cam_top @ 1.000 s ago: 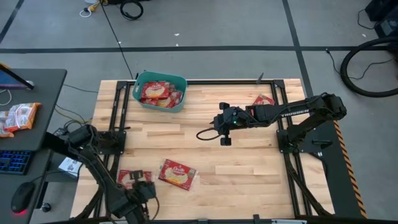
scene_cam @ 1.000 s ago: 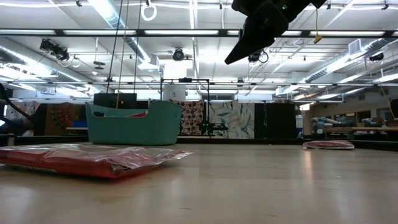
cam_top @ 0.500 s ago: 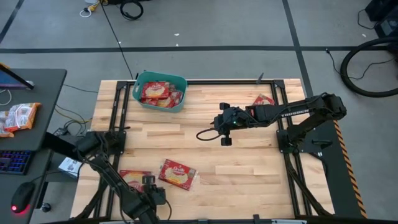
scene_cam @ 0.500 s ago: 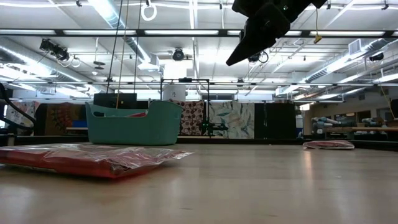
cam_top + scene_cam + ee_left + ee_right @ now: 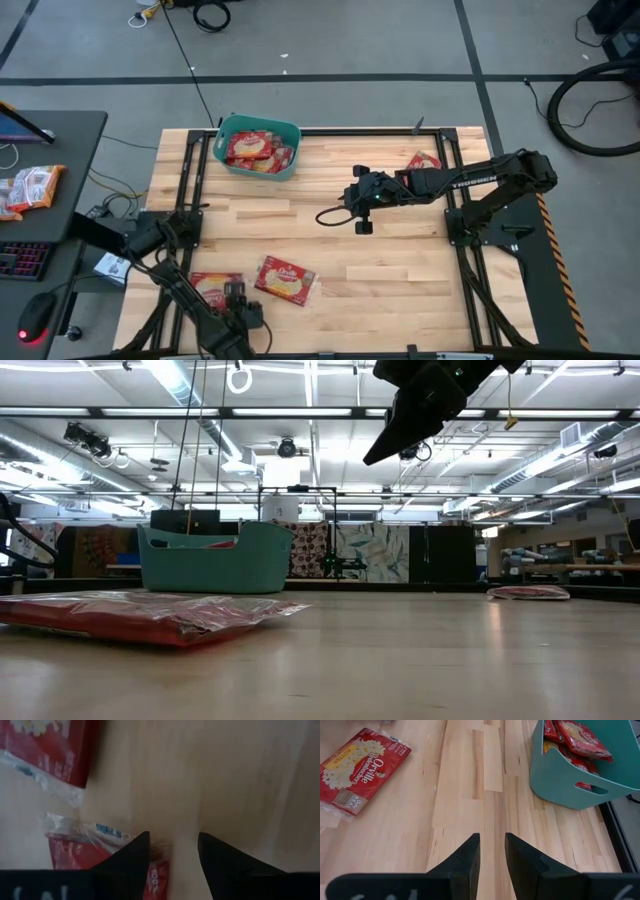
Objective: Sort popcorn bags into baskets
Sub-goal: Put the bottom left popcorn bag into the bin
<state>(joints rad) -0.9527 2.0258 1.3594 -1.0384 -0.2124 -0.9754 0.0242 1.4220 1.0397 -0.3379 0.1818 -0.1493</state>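
Left pincer (image 5: 236,308): at the near left corner of the bench (image 5: 400,250), low over the nearest popcorn bag (image 5: 211,289); fingers (image 5: 131,857) spread, nothing between them.
Nearest bag vs left pincer: right under the tips in the left wrist view, one finger over its clear end seam, the other over bare wood; the bag lies to the pincer's far side, long axis across the bench.
Second bag (image 5: 285,279): just beside the first, toward the middle, tilted.
Nearer arm: the left, by far, I'd judge.
Right pincer (image 5: 358,200): hangs above mid-bench, fingers a narrow gap apart, empty, well apart from both near bags.
Lone bag (image 5: 423,161): flat by the right arm's base, far right.
Basket (image 5: 258,129): teal, far left corner, red packets already inside; a long carry from the near bags.
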